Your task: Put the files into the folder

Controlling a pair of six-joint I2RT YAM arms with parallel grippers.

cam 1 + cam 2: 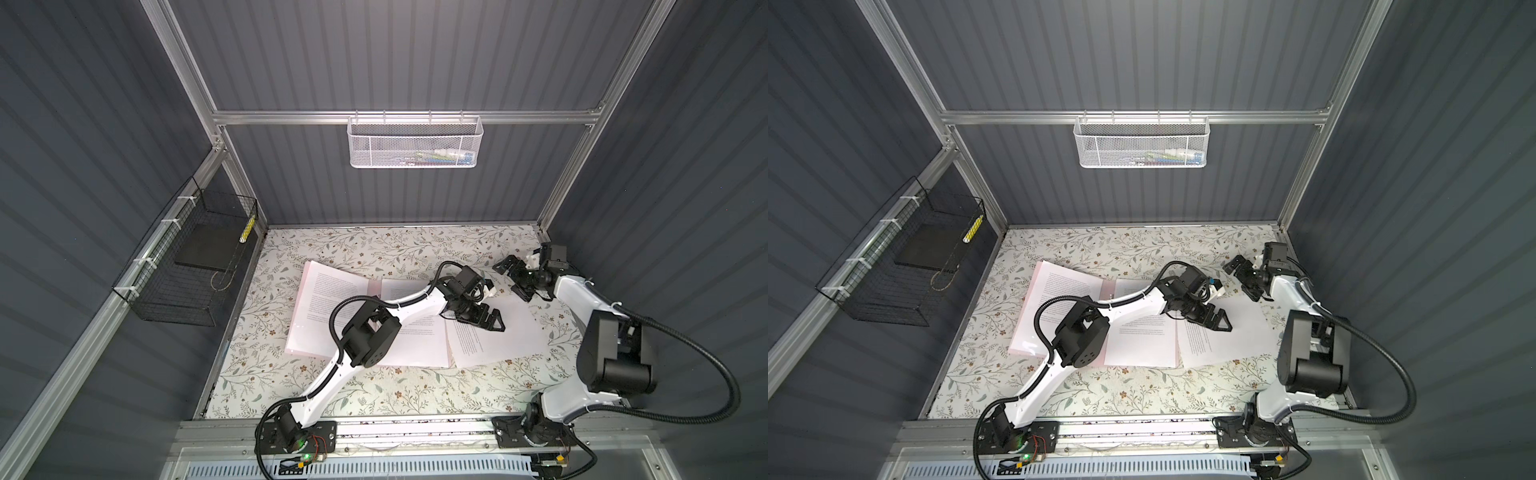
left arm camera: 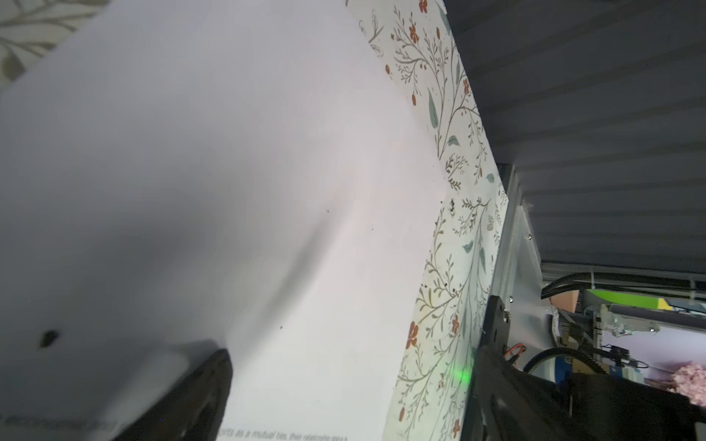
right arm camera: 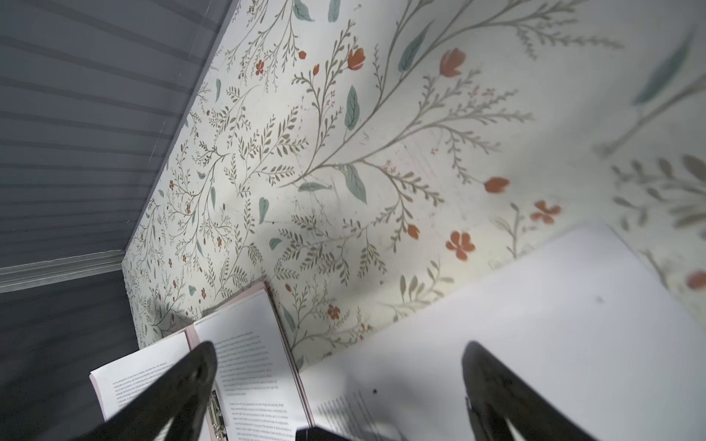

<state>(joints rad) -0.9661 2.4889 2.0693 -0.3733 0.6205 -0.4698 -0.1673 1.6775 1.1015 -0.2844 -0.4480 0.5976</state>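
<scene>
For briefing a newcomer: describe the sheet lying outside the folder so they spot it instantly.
On the floral table lies an open pink folder. Beside its right edge, under the left claw, is the loose sheet; unlike the other sheets, it rests off the folder.

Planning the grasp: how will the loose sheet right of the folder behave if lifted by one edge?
The loose sheet looks thin, so it would probably droop. Lying flat on the table, its edge seems hard to pinch. It seems slightly wrinkled, so pushing may buckle it.

Blurred white sheet (image 2: 248,172), floral table (image 2: 454,248), grey wall (image 2: 592,95)
</scene>
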